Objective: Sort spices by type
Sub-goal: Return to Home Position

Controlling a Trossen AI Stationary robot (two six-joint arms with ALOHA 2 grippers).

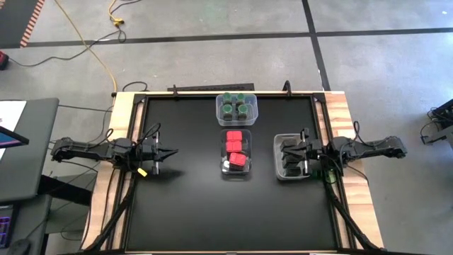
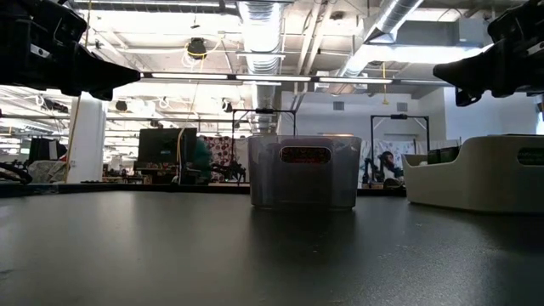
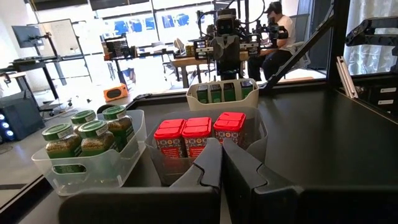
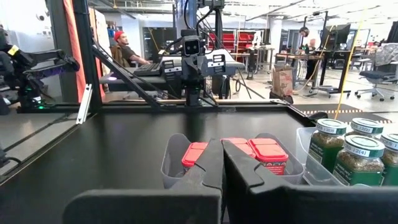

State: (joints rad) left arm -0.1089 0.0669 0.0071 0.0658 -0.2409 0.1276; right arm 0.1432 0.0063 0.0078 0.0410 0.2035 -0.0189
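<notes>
Three tubs stand on the black table. The far-middle tub (image 1: 219, 117) holds the green-lidded jars (image 3: 87, 140). In the centre tub (image 1: 236, 177) sit the red square-topped spices (image 3: 200, 134), and in the right tub (image 1: 277, 168) the dark blocky ones (image 3: 224, 92). My left gripper (image 1: 173, 151) hangs shut above the table's left part, pointing level toward the centre tub. My right gripper (image 1: 285, 150) hangs shut over the right tub, pointing level toward the left, and hides part of the tub's contents. Both also show in their wrist views: left (image 3: 221, 146), right (image 4: 222, 146).
Bare black tabletop (image 1: 184, 205) stretches across the near half and the left side. A black frame (image 1: 120, 113) runs round the tabletop. Beyond the table are desks, monitors and seated people (image 3: 280, 31).
</notes>
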